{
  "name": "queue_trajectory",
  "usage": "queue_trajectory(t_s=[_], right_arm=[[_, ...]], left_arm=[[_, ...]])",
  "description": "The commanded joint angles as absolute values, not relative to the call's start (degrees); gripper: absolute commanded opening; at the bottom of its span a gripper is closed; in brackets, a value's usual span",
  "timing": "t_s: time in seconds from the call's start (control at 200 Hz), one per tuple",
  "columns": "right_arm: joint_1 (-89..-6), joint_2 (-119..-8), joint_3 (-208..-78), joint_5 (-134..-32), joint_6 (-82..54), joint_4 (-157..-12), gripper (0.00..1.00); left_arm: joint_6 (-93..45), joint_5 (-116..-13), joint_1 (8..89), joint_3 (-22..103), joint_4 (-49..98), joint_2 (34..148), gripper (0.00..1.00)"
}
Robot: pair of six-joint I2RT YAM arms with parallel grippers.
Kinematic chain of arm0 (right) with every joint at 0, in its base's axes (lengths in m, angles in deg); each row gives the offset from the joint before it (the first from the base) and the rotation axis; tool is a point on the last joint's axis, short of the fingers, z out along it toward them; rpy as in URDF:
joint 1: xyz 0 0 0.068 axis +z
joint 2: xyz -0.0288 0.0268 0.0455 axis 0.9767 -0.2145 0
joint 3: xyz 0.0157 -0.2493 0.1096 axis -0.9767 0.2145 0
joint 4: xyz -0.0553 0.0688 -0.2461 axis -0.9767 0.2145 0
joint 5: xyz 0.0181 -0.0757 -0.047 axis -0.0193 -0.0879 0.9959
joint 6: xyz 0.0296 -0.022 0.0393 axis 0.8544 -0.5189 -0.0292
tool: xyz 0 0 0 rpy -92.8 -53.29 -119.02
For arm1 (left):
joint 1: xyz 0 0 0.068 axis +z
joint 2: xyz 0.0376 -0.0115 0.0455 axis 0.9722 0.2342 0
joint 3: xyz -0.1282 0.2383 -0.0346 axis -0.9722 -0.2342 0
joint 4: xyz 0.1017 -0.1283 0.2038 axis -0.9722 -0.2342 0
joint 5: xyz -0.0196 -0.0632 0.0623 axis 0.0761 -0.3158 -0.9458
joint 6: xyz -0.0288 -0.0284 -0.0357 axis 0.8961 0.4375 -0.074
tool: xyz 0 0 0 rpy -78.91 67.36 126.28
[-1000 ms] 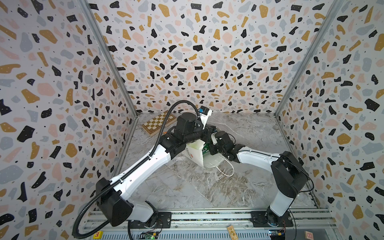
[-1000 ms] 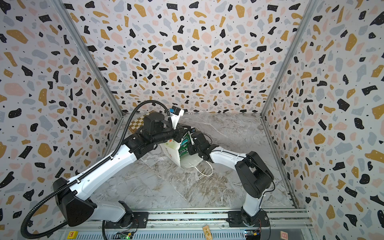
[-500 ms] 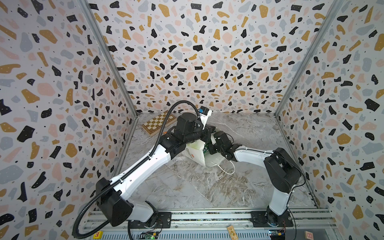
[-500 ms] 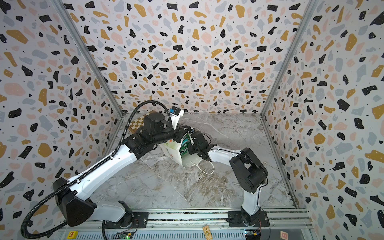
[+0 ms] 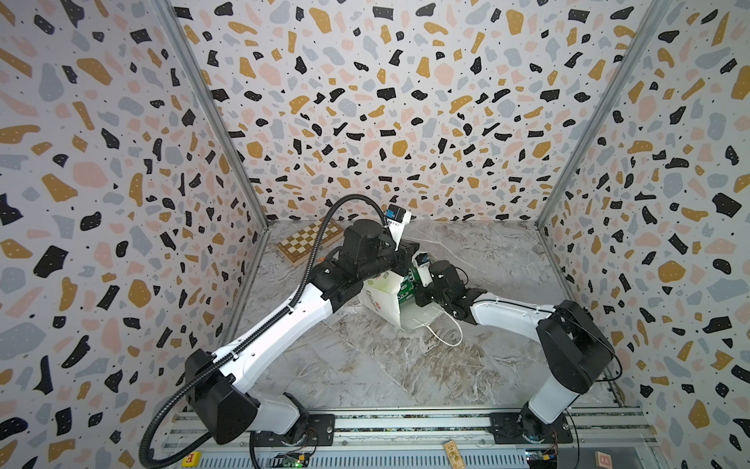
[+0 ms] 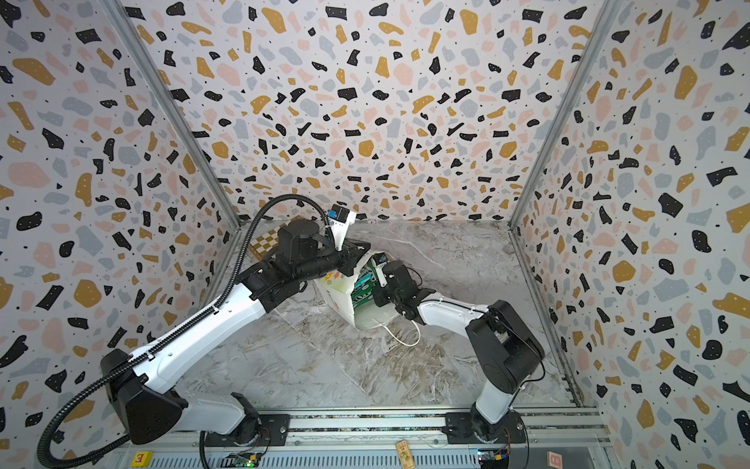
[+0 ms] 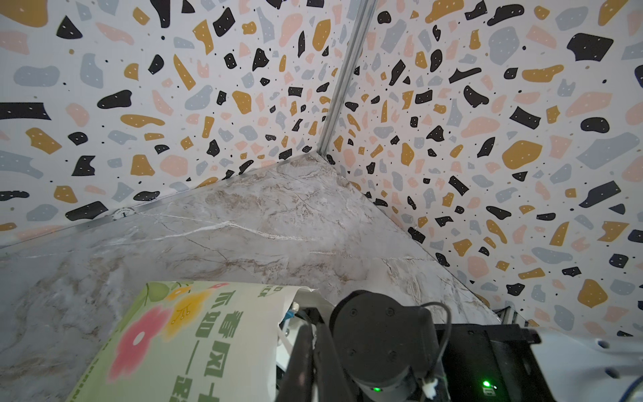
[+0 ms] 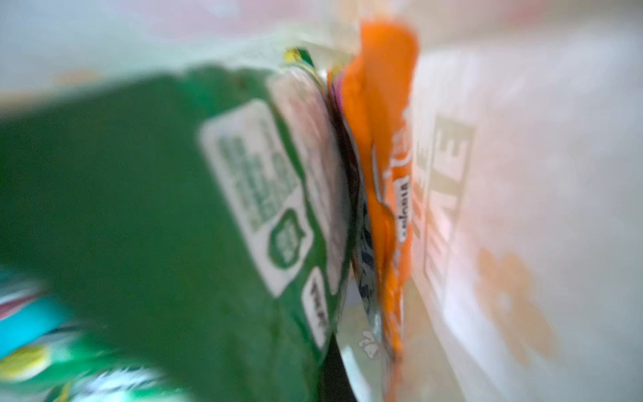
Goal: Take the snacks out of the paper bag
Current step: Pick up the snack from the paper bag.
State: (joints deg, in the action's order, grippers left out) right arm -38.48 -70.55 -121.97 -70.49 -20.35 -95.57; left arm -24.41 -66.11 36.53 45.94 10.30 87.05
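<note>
Pulling the closed right jaws straight out of the white paper bag (image 5: 381,308), mid-frame, should bring out the glossy green snack packet (image 8: 139,209); left jaws, closed, grip its rim.

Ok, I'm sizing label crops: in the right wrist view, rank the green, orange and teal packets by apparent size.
green packet
orange packet, seen edge-on
teal packet, cut off at the frame edge, so unsure

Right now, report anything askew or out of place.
The paper bag is tipped sideways, not upright, its mouth facing the right arm, snacks showing inside, and a cord handle trails loose on the table.
</note>
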Motion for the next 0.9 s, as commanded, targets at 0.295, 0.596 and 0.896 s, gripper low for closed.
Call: queue_trajectory(t_s=[0.295, 0.596, 0.896], right_arm=[[-39.0, -57.9, -117.1, -75.8, -23.5, -98.7, 0.0], [-38.9, -50.0, -113.4, -77.9, -24.8, -94.9, 0.0], [-38.9, -39.8, -111.5, -80.6, -26.3, -88.9, 0.0]], left_arm=[[-21.2, -74.1, 36.2, 44.4, 16.1, 86.0, 0.0], [-20.3, -74.5, 36.2, 43.8, 17.3, 86.6, 0.0], [-20.8, -72.1, 36.2, 43.9, 17.4, 87.0, 0.0]])
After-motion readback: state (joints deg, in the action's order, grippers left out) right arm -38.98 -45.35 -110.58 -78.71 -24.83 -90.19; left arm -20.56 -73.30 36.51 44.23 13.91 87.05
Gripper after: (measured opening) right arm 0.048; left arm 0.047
